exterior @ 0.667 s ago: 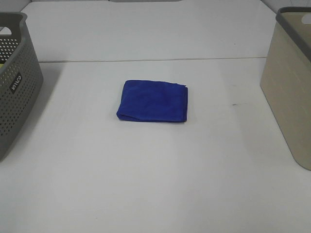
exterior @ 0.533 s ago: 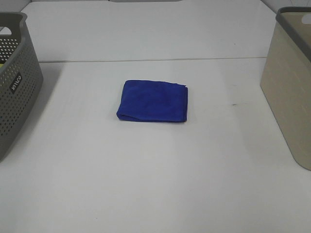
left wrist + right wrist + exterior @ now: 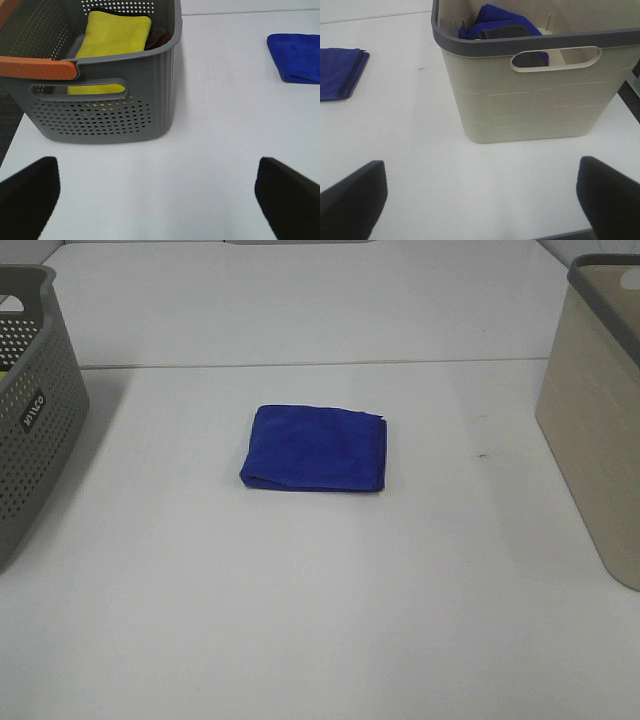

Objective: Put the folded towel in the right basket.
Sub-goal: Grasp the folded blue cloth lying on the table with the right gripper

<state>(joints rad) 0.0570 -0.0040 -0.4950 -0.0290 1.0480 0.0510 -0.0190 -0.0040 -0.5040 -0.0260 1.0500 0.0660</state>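
White worktop (image 3: 300, 620), towel (image 3: 314, 447) flat in the middle, basket (image 3: 590, 420) on the right, left fingers (image 3: 27, 195) and right fingers (image 3: 350, 197) spread.

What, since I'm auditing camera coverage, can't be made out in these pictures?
1. Exterior high: the grey basket and beige basket are cut by the frame edges, and their walls mostly hide the contents.
2. Left wrist: a dark item beside the yellow towel is mostly hidden by the basket wall. The blue towel is cut by the edge.
3. Right wrist: a blue cloth and a grey item are partly hidden by the rim.
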